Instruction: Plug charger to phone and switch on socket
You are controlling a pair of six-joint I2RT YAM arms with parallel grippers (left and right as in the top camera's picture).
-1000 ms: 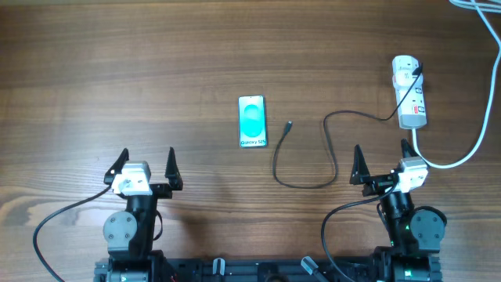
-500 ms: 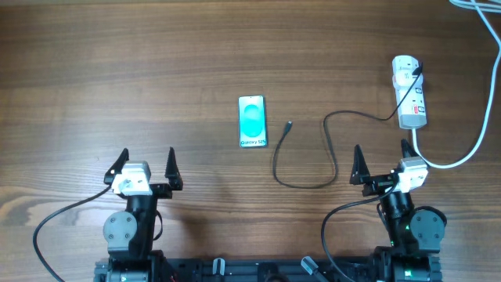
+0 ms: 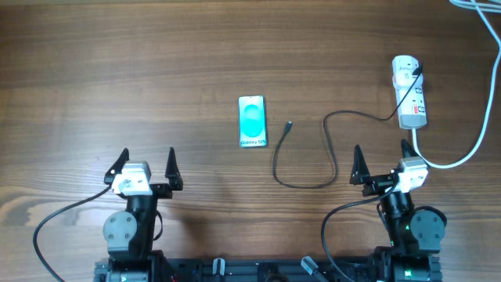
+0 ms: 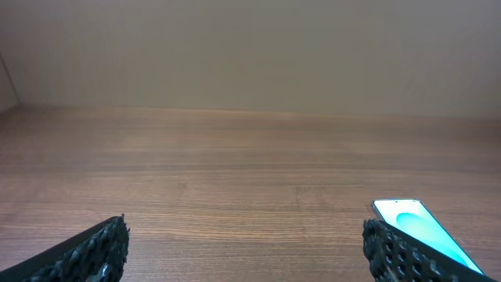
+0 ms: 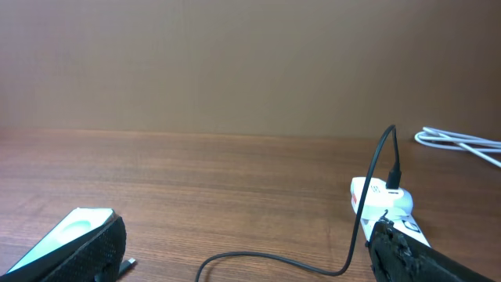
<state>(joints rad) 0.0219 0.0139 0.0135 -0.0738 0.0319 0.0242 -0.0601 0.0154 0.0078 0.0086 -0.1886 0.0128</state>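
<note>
Two claws | left claw (image 3: 147, 155) released | right claw (image 3: 381, 150) released | phone (image 3: 252, 121) reads "Galaxy"

**Surface/material notes**

- Table (image 3: 156, 63): wood or wood-look top, brown with visible grain. Smooth, satin to matt, only a soft sheen in the wrist views.
- Phone (image 3: 252, 121): glossy screen, looks like glass. Thin dark frame, material unclear.
- Charger (image 3: 305, 185): thin black cable with a smooth matt jacket, looks rubbery.
- Socket (image 3: 409, 102): white plastic, smooth, slight gloss.
- Cord (image 3: 470, 153): white sheath, smooth and semi-gloss.
- Left gripper (image 4: 244, 225) pads (image 4: 98, 249): black and matt, with a coarse pimpled grip texture.
- Right gripper (image 5: 246, 227) pads (image 5: 90, 251): same finish as the left.
- Wrist housings, seen from overhead: smooth white plastic on black matt bodies.
- Wall (image 4: 250, 47): plain beige, flat matt.
</note>
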